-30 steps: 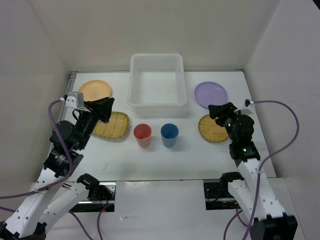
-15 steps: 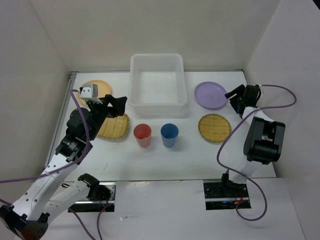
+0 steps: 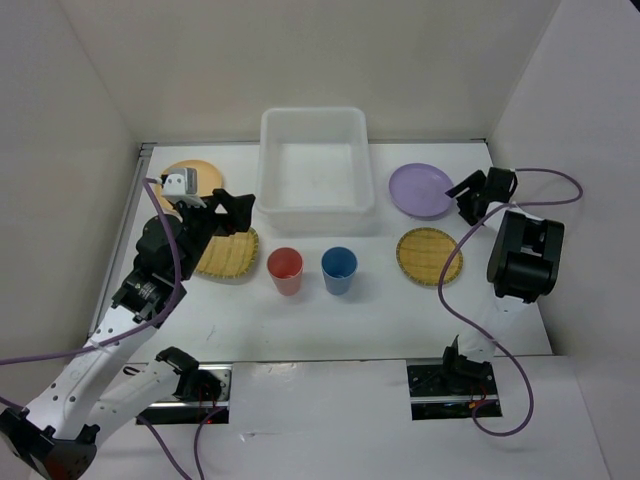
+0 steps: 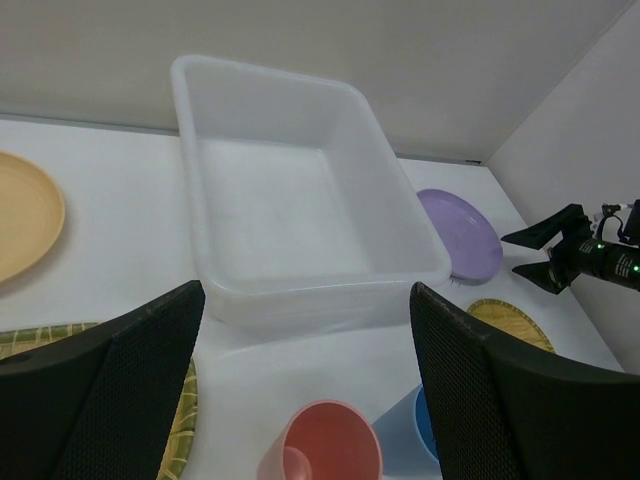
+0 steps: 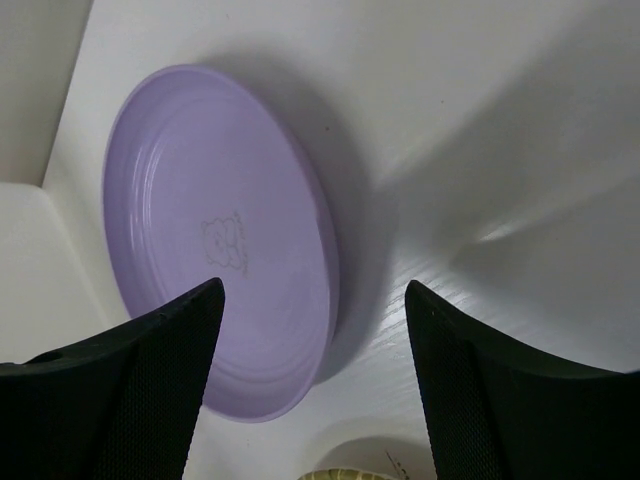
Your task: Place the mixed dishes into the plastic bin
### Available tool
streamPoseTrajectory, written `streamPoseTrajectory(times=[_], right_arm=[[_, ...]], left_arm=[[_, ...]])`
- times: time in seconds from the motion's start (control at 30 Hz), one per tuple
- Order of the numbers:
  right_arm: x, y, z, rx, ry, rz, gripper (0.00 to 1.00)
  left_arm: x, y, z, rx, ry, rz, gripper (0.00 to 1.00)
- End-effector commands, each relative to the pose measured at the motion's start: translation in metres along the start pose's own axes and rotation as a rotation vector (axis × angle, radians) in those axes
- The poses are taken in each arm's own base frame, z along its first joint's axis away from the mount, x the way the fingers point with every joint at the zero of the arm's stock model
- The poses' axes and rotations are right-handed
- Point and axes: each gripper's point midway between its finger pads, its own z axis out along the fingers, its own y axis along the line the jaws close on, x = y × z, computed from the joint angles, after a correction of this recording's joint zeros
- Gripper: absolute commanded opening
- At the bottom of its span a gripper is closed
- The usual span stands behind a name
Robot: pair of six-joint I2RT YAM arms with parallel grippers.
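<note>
1. The right pincer [image 3: 461, 200] hangs low at the far right of the white tabletop [image 3: 380, 310]. Its two black fingers are spread wide with nothing between them, and they point at the round lilac plate [image 5: 220, 250].
2. That plate lies flat, just right of the translucent white rectangular plastic bin [image 3: 313, 118], which is bare inside.
3. To my eye the plate is stiff, glossy and probably light, so it is likely to slide rather than bend. Its raised rim on the side nearest the pincer looks like the only place to grip, with one finger slipped under the lip.
4. The left pincer [image 3: 234, 206] is also wide open and holds nothing. It hovers above the squarish yellow woven-look tray [image 3: 228, 255] and faces the bin.
5. The round orange-yellow plate [image 4: 20, 225] sits in the far left corner, partly behind that arm.
6. A red cup [image 3: 285, 268] and a blue cup [image 3: 339, 266] stand upright side by side in front of the bin. They are near each other but apart.
7. The round yellow woven-look tray [image 3: 428, 256] lies near the lilac plate on its near side.
8. All six dishes are out on the table, so I judge the loading has not started.
9. The tabletop is smooth, matt and white, so a flat dish may skate when nudged.
10. Plain pale panels close in the back and both sides. The right panel stands close to the right arm, which leaves it little room to swing.
</note>
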Motion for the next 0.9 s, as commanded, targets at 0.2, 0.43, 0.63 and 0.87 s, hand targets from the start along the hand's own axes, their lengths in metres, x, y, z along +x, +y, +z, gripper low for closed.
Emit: streamPoseTrajectory(times=[0.2, 0.43, 0.63, 0.87], right_arm=[[0.013, 0.012, 0.02, 0.026, 0.024, -0.05, 0.64], [0.021, 0.009, 0.03, 0.06, 0.072, -0.059, 0.55], [0.027, 0.008, 0.036, 0.086, 0.111, -0.069, 0.28], [0.022, 0.009, 0.027, 0.103, 0.099, -0.071, 0.0]], left_arm=[[-0.024, -0.005, 0.001, -0.003, -0.063, -0.031, 0.9], [-0.03, -0.004, -0.002, -0.009, -0.074, -0.033, 0.91], [-0.03, -0.001, -0.003, -0.027, -0.082, -0.043, 0.91], [-0.035, 0.002, -0.01, -0.044, -0.092, -0.045, 0.92]])
